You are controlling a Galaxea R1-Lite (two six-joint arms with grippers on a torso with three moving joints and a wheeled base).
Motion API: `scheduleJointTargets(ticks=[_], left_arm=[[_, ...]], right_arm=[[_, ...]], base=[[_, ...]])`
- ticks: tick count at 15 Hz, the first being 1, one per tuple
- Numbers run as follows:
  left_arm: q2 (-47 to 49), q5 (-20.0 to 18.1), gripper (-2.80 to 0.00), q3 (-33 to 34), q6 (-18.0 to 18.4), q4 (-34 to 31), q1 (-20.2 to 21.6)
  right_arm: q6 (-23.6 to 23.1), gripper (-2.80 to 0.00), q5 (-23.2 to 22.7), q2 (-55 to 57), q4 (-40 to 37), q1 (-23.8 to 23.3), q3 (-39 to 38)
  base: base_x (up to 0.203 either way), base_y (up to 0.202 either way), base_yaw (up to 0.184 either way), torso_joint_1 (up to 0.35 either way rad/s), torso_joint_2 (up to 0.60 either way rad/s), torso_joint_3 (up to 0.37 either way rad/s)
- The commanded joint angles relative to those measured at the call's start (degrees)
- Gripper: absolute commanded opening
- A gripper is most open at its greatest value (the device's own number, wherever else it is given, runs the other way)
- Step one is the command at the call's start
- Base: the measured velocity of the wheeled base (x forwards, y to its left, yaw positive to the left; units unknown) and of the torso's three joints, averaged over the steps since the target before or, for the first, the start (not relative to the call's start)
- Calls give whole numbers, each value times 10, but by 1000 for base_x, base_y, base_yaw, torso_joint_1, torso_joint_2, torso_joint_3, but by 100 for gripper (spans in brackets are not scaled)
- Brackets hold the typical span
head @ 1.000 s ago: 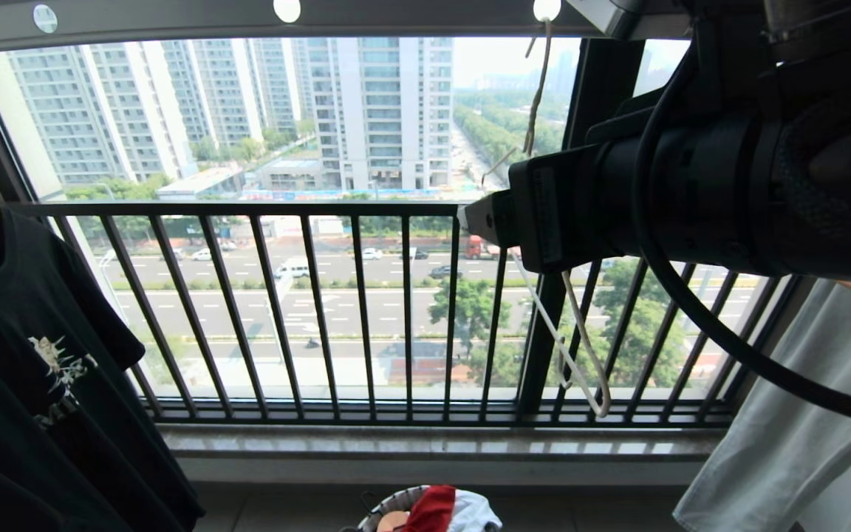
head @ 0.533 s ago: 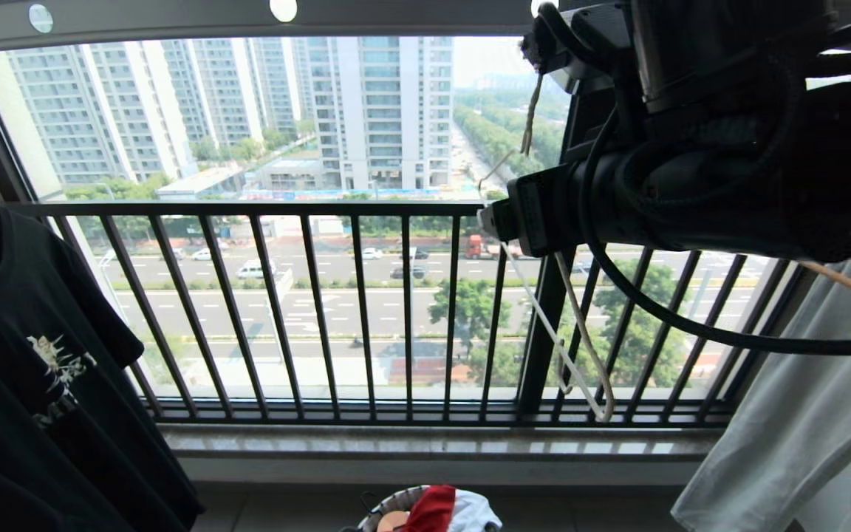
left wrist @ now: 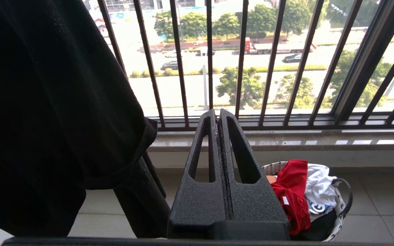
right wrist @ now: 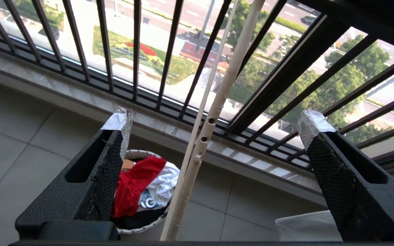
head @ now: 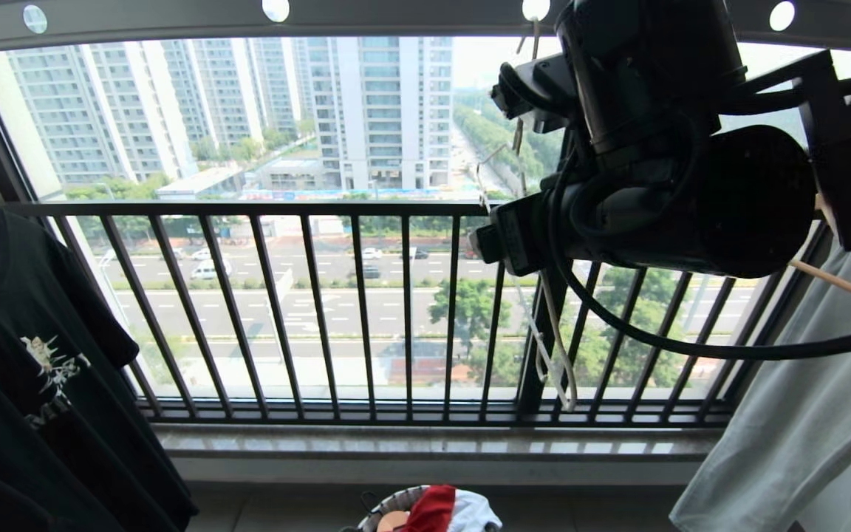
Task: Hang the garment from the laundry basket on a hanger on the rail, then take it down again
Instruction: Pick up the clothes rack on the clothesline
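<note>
Care is needed now: right gripper (right wrist: 214, 136) is spread wide around the thin hanger (right wrist: 200, 143) under the rail (head: 174, 15), so it should close centered on it, while the red garment (right wrist: 132, 188) lies in the basket (right wrist: 142, 225) below.

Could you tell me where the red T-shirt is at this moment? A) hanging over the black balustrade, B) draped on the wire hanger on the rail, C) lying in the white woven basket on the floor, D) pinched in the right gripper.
C: the red T-shirt lies bunched in the laundry basket on the floor, while the wire hanger is bare between the fingers of the open right gripper.
</note>
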State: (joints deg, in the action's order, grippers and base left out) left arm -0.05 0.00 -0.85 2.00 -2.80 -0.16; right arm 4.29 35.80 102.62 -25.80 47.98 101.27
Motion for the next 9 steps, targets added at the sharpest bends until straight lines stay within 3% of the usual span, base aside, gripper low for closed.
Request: scheduleJointTargets(ticks=[1, 2, 9], left_arm=[[0, 0, -280, 0, 0, 0, 1], [0, 0, -280, 0, 0, 0, 1], [0, 0, -280, 0, 0, 0, 0]], right_arm=[[0, 0, 2, 11, -1, -2, 1], [0, -280, 2, 12, -1, -6, 1], [-12, -280, 2, 11, -1, -14, 1]], base=[[0, 0, 0, 0, 0, 0], [0, 0, 0, 0, 0, 0], [0, 0, 0, 0, 0, 0]])
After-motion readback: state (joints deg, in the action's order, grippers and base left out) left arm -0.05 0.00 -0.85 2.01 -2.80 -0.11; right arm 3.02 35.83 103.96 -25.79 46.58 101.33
